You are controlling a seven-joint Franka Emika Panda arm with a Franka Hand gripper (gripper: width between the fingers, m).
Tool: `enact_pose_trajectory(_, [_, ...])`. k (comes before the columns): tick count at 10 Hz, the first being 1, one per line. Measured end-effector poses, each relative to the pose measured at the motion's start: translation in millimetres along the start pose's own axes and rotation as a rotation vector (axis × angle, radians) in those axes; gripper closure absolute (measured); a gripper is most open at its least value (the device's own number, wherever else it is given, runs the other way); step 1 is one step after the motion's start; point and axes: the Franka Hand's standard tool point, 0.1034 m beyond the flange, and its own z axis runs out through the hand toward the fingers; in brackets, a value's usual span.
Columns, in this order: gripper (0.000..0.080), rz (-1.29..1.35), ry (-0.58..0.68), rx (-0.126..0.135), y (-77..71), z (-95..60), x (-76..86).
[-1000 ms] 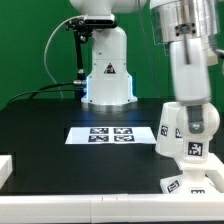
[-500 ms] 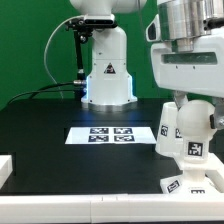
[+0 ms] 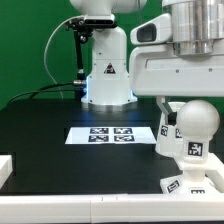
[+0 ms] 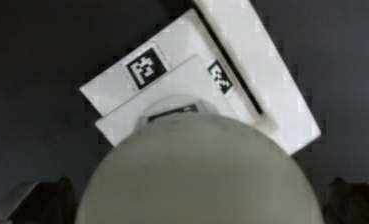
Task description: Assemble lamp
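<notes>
Two dark fingertips of my gripper show at either side of the rounded bulb, spread wide with the bulb between them; whether they touch it I cannot tell. In the exterior view the bulb stands upright on the tagged base block, at that view's right, just beside the marker board on the black table.

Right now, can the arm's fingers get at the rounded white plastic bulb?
Probably yes: the rounded white bulb sits directly under the wrist, with the dark fingers flanking it and nothing between them.
</notes>
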Motion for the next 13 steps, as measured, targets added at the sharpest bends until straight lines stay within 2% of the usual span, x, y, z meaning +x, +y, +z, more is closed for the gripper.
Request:
enact_pose_trajectory(2, [0.0101, -0.056, 0.004, -0.001, 2.6, -0.2, 2.2])
enact_pose_trajectory(3, [0.0191, -0.044, 0.004, -0.001, 2.7, -0.2, 2.3])
enact_pose_trajectory(4, [0.0191, -0.023, 0.004, -0.001, 2.8, -0.2, 2.3])
enact_pose_trajectory(5, [0.0225, 0.004, 0.004, -0.001, 2.8, -0.2, 2.3])
enact_pose_trajectory(7, [0.0225, 0.15, 0.005, 0.0, 2.9, -0.3, 3.2])
enact_pose_trajectory(9, [0.0225, 0.428, -0.002, -0.005, 4.2, -1.6, 4.9])
enact_pose_trajectory(11, [0.0223, 0.769, -0.011, 0.008, 6.1, -1.6, 5.5])
enact_pose_trajectory(13, [0.0223, 1.069, -0.031, 0.03, 1.9, 0.5, 2.1])
